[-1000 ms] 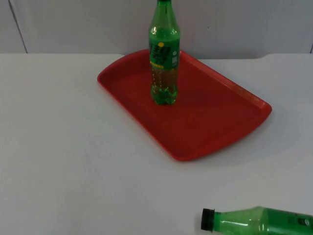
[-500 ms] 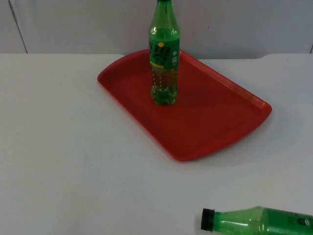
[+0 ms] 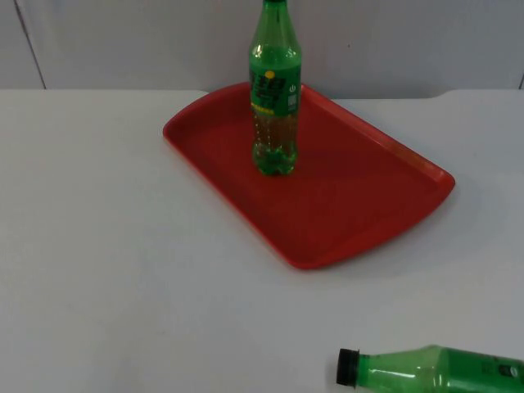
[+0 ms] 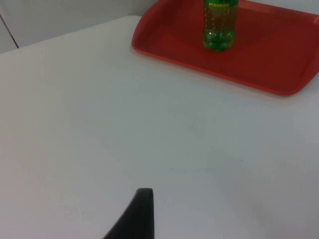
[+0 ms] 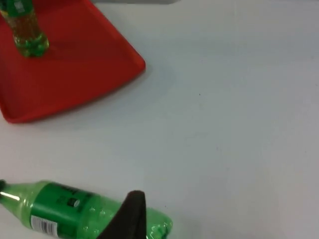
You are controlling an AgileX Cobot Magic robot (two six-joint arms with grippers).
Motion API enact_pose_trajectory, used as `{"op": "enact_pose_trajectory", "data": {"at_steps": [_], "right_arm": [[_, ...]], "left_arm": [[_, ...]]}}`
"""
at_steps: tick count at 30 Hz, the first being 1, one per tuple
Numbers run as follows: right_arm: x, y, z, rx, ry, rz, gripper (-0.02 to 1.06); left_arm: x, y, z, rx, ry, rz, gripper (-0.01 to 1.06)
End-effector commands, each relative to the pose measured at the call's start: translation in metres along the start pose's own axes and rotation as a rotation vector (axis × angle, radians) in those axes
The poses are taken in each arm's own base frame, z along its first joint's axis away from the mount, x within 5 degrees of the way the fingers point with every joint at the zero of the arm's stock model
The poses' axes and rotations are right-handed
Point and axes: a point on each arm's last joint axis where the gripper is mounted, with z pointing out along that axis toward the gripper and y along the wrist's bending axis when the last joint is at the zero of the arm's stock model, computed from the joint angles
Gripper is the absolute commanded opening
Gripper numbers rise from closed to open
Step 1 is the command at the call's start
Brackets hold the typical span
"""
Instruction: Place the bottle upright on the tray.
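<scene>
A green translucent plastic bottle (image 3: 275, 90) with a printed label stands upright on the smooth red tray (image 3: 368, 205), its cap cut off from the top view. A second green bottle (image 3: 430, 368), black-capped, lies on the white table (image 3: 123, 246), partly out of frame. Left gripper (image 4: 139, 214) and right gripper (image 5: 130, 211) each show one dark fingertip; whether either is apart or together cannot be told.

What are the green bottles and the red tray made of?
Both bottles, one upright and one lying on the table, look like clear green plastic: light shines through, and you can see liquid low inside the upright one. The tray looks like hard, smooth plastic with a slight sheen and a moulded rim.
</scene>
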Motion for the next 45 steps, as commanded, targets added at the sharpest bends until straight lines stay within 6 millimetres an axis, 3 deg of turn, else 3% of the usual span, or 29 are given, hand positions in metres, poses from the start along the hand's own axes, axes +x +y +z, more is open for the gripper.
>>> {"op": "enact_pose_trajectory", "data": {"at_steps": [1,9,15,23,26,30,41,45], "right_arm": [[-0.014,0.0,0.008,-0.007,0.054,-0.06,1.05],[-0.051,-0.002,0.038,-0.037,0.235,-0.143,1.05],[-0.081,0.003,0.069,-0.152,0.344,-0.225,1.05],[-0.104,0.012,0.129,-0.32,0.492,-0.267,1.05],[-0.103,0.017,0.146,-0.37,0.546,-0.306,1.05],[-0.097,0.044,0.176,-0.442,0.584,-0.434,1.05],[-0.075,0.108,0.202,-0.545,0.61,-0.734,1.05],[-0.055,0.137,0.211,-0.576,0.648,-0.913,1.05]], "left_arm": [[0.0,0.001,0.0,-0.002,-0.008,0.008,1.05],[0.0,0.001,0.0,-0.006,-0.009,0.01,1.05],[0.0,0.001,0.0,-0.006,-0.009,0.01,1.05],[0.0,0.001,0.0,-0.006,-0.009,0.01,1.05],[0.0,0.001,0.0,-0.006,-0.009,0.01,1.05],[0.0,0.001,0.0,-0.006,-0.009,0.01,1.05],[0.0,0.001,0.0,-0.006,-0.009,0.01,1.05],[0.0,0.001,0.0,-0.006,-0.009,0.01,1.05]]}}
